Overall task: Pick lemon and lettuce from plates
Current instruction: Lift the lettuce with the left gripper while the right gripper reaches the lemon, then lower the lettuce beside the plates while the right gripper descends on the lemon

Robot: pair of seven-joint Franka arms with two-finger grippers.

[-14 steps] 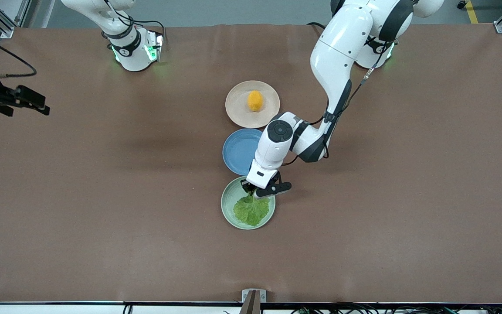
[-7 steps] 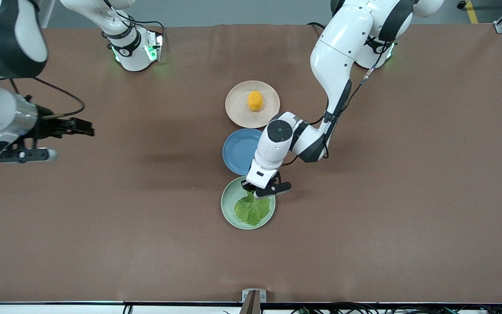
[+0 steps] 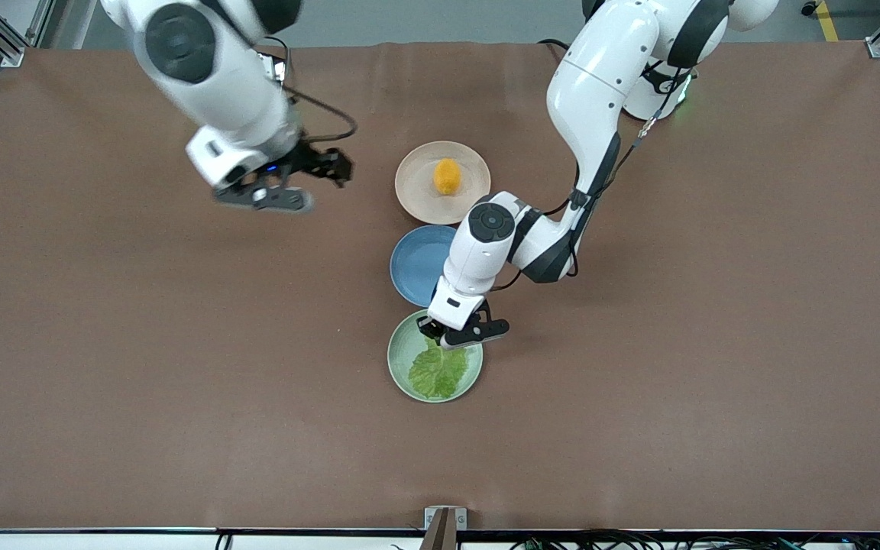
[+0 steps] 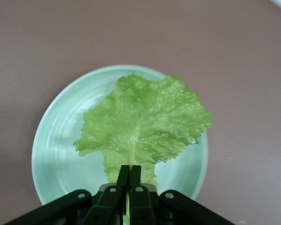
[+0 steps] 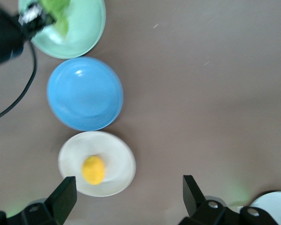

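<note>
The lettuce (image 4: 143, 119) on the mint plate (image 4: 56, 140) is pinched at its stem by the left gripper (image 4: 129, 176). The lemon (image 3: 447, 176), on the beige plate (image 3: 415, 192), lies toward the left arm's end from the right gripper (image 3: 310, 183), spread wide above the counter (image 3: 142, 367).

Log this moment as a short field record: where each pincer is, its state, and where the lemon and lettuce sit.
left pincer: shut on the lettuce stem, over the mint green plate
right pincer: open, empty, over bare table toward the right arm's end
lemon: untouched on the beige-pink plate
blue plate: between the two plates, nothing on it
</note>
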